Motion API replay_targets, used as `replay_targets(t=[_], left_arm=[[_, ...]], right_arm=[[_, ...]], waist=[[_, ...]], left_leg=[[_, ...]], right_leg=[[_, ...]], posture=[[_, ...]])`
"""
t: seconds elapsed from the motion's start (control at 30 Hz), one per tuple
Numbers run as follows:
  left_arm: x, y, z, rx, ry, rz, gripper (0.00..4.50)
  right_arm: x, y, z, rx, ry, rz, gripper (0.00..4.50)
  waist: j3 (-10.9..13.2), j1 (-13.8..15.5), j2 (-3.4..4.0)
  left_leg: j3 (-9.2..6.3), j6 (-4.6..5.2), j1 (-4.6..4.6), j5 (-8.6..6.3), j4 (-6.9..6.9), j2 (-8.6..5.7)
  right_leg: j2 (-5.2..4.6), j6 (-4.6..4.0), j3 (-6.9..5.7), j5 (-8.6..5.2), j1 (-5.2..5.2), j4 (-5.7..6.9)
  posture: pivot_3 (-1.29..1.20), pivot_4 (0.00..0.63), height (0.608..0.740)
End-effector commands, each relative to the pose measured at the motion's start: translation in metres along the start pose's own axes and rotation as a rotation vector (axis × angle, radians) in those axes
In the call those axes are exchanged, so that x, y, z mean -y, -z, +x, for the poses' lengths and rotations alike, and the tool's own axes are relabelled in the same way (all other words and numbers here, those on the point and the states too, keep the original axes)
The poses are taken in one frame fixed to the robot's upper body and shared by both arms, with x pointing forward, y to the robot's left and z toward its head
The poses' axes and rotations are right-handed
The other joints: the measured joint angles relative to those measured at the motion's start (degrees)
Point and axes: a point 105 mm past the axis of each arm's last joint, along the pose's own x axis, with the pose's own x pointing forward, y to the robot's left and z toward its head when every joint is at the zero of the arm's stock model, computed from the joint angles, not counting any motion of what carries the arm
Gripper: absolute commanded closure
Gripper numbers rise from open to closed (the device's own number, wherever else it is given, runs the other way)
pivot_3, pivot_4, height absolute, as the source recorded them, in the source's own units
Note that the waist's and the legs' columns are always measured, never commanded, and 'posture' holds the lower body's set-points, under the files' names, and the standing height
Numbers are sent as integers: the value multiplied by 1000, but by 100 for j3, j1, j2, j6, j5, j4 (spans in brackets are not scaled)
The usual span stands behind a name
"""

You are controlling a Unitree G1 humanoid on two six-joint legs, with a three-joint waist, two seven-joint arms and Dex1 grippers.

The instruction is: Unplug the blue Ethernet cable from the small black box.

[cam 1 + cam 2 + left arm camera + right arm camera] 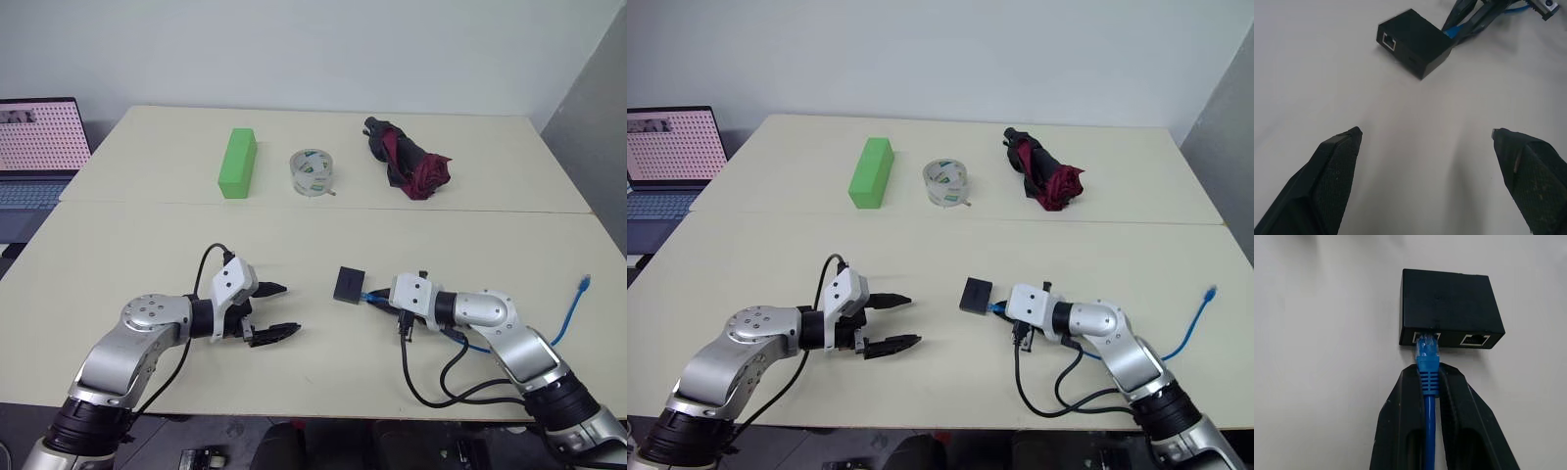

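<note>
The small black box (350,284) lies flat on the cream table between my two arms. The blue Ethernet cable (1428,363) has its plug seated in one of the box's ports, beside a second, empty port. My right gripper (1428,374) is shut on the cable's blue boot just behind the plug, a short way back from the box. From there the cable runs under my right arm, and its free end (585,284) lies near the table's right edge. My left gripper (277,311) stands open to the left of the box, apart from it, with nothing between its fingers (1334,161).
A green block (238,163), a roll of clear tape (313,172) and a folded red-and-black umbrella (409,162) lie in a row at the far side. A laptop (34,147) stands off the table's left. Black arm cables (431,377) loop near the front edge.
</note>
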Motion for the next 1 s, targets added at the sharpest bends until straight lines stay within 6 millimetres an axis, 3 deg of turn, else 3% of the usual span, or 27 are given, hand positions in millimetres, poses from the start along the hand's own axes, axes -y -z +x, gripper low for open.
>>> replay_targets(t=[0.03, 0.2, 0.63, 0.67, 0.73, 1.0], left_arm=[[-3, -23, -1, 115, 11, -100, 0], [-10, -38, 6, 221, 7, -222, 0], [5, -58, 15, 310, 166, -298, 0], [5, -59, 14, 320, 173, -311, 360], [7, -59, 14, 320, 191, -325, 613], [13, -56, 17, 313, 222, -346, 2397]], right_arm=[[17, -32, -2, 108, 58, -298, 4366], [18, -46, -3, 185, 60, -469, 4367], [10, -57, 0, 242, 30, -538, 4369], [10, -57, 0, 243, 29, -539, 4369], [10, -59, 1, 249, 32, -538, 4369], [10, -66, 3, 268, 38, -550, 4369]], waist=[[0, -5, 0], [-1, 5, -3], [-1, -6, -3], [-1, -6, -3], [-1, -6, -3], [-1, -6, -3]], left_leg=[[-1, 0, 0, 0, 1, 1], [-1, -2, -1, 1, 1, 0], [-1, -4, -1, 2, 6, 1], [-1, -4, -1, 2, 6, 1], [-1, -4, -1, 2, 6, 1], [-1, -4, 0, 2, 6, 1]], right_leg=[[1, 0, -2, 0, -1, 2], [-1, 0, -3, 0, 2, -1], [-2, 0, -3, 0, 2, 2], [-2, 0, -3, 0, 2, 2], [-2, 0, -2, 0, 2, 1], [-2, 0, -2, 0, 2, 1]], posture=[[0, 150, 740], [0, 150, 740], [0, 150, 740], [0, 150, 740], [0, 150, 740], [0, 150, 740]])
